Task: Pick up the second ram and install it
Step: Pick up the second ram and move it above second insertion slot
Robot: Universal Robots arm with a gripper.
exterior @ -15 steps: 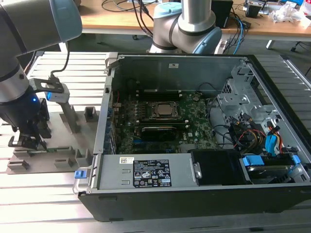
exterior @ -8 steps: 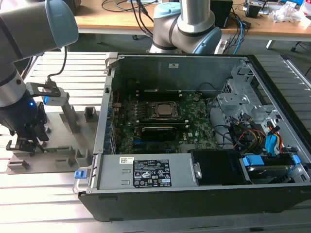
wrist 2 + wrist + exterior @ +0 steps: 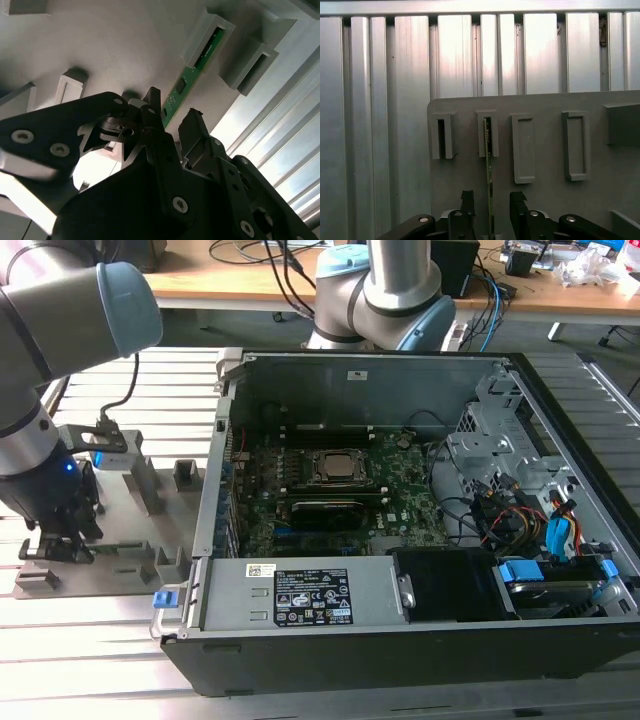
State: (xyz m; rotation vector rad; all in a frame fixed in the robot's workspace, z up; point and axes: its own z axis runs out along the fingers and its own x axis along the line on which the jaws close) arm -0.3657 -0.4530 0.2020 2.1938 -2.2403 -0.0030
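While the black two-finger gripper (image 3: 491,199) hung over the grey plastic holder tray (image 3: 550,210) at the exterior view's left, its jaws stood open, one finger on each side of the second ram (image 3: 488,150), a long narrow green circuit-board stick on edge in a tray slot. Both wrist views showed gaps between fingers and stick, so no clamp yet by my read. Stick was seated in the tray, not lifted. Open black computer case (image 3: 420,650) with the large green motherboard (image 3: 400,505) sat well apart at the exterior view's right. Grasp, lift, carry and seating all remained.
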